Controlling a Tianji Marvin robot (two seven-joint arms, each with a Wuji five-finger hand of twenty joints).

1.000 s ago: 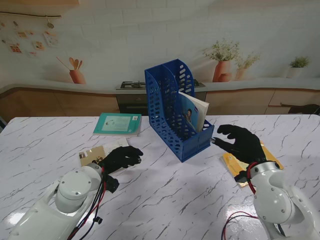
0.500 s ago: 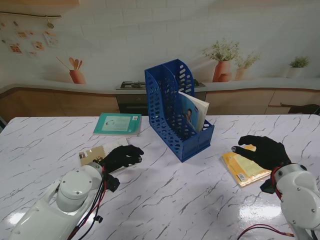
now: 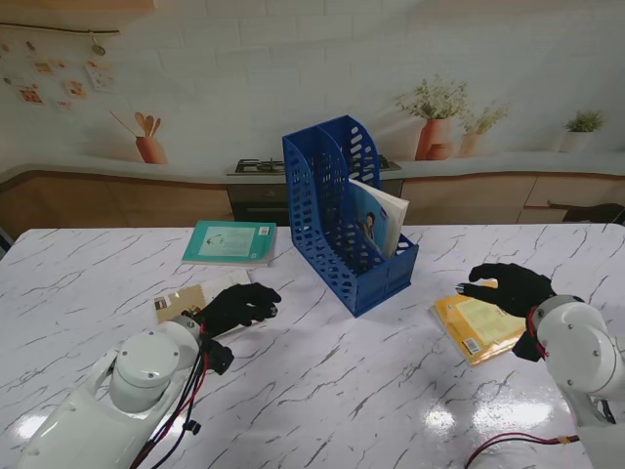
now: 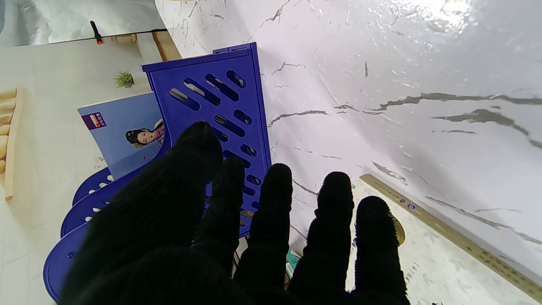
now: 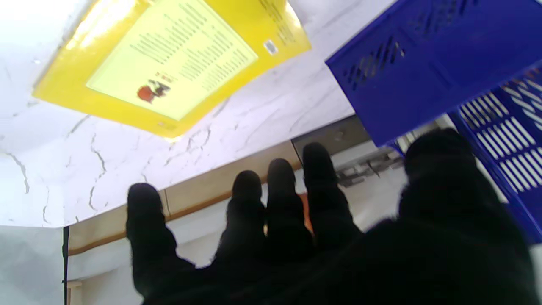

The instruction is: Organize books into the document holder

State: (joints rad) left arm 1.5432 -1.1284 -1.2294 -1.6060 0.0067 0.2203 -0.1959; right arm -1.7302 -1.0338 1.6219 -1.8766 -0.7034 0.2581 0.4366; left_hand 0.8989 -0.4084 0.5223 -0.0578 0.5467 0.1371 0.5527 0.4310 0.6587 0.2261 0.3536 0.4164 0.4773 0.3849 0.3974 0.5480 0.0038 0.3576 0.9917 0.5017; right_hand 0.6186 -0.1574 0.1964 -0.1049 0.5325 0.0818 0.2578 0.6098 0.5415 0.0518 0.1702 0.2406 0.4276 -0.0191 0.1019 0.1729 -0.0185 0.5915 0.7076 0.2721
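Observation:
The blue document holder (image 3: pixel 344 220) stands at the table's middle with one blue-covered book (image 3: pixel 376 223) upright in its right slot; it also shows as the holder (image 4: pixel 220 110) and the holder (image 5: pixel 423 59). A yellow book (image 3: pixel 480 327) lies flat to its right, seen too as the yellow book (image 5: pixel 169 59). My right hand (image 3: pixel 510 286) hovers open over that book's far edge, holding nothing. A tan-and-white book (image 3: pixel 190 303) lies on the left, partly under my left hand (image 3: pixel 234 306), which hovers partly open above it. The same book (image 4: pixel 444 250) shows past the fingertips (image 4: pixel 336 186).
A teal book (image 3: pixel 229 242) lies flat farther from me on the left, behind the tan one. The marble table (image 3: pixel 322 391) runs wide around the holder. A kitchen backdrop wall stands behind the table's far edge.
My right hand has swung from beside the holder's front rightward, then slightly back and farther from me, over the yellow book. The left hand and the books have not moved.

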